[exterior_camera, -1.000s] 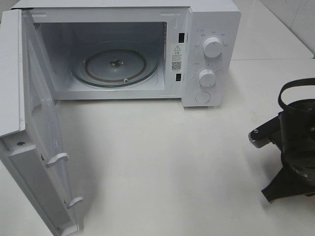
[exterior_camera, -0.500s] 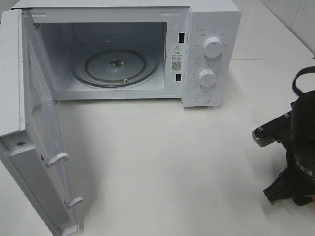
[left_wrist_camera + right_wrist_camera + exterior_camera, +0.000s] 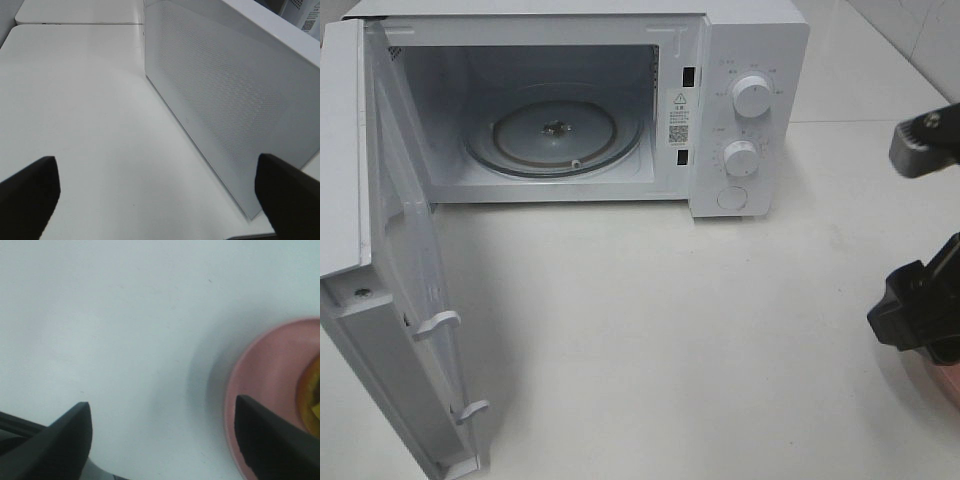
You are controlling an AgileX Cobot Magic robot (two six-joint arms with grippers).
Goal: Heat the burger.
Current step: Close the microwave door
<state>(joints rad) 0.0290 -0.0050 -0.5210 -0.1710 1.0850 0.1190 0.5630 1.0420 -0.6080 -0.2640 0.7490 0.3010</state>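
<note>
Only a yellow-brown edge of the burger (image 3: 311,395) shows in the right wrist view, sitting on a pink plate (image 3: 262,370). My right gripper (image 3: 162,405) hovers open above the white table just beside the plate, one finger (image 3: 270,440) over the plate's rim, holding nothing. In the exterior view the right arm (image 3: 920,318) is at the right edge, covering most of the plate (image 3: 942,385); the burger is hidden there. The microwave (image 3: 740,60) stands at the back with its door (image 3: 390,250) swung wide and the glass turntable (image 3: 555,135) bare. My left gripper (image 3: 157,165) is open and holds nothing.
The open door juts forward along the left side toward the table's front edge; the left wrist view faces its outer panel (image 3: 225,90). Two dials (image 3: 751,96) and a button are on the microwave's right panel. White tabletop (image 3: 650,320) lies between the microwave and the right arm.
The right gripper's jaws are still wide open. The right arm has shifted rightward and risen, now partly out of the exterior view. Microwave and left gripper are unchanged.
</note>
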